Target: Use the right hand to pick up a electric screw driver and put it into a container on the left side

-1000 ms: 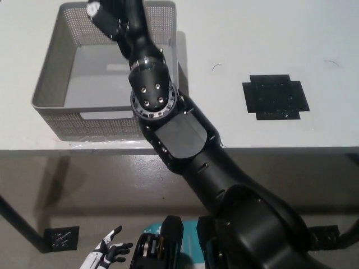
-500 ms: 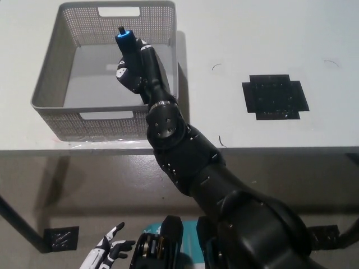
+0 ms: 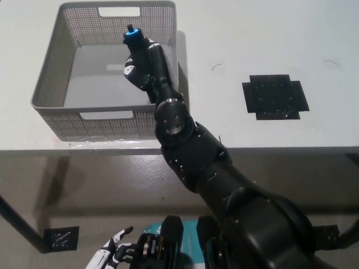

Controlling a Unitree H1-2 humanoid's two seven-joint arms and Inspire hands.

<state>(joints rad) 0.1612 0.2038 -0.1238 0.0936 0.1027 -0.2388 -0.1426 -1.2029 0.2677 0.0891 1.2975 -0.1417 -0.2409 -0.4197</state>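
My black right hand point(image 3: 143, 64) is shut on the electric screwdriver point(image 3: 133, 38), a black tool with a blue ring at its tip, pointing up toward the back. Hand and tool hang over the right half of the grey mesh container point(image 3: 47, 84), which stands on the left of the white table. Most of the screwdriver's body is hidden inside the hand. My white left hand point(image 3: 112, 255) rests low at the bottom left, below the table, fingers apart and holding nothing.
A black square patch point(image 3: 275, 96) lies on the white table point(image 3: 235, 39) to the right. The table's front edge runs across the middle of the picture, with floor and a table leg point(image 3: 19, 227) below.
My right arm has drawn back and lowered from reaching far over the container; the hand with the screwdriver now sits over the container's right half, having shifted slightly right in the last half second.
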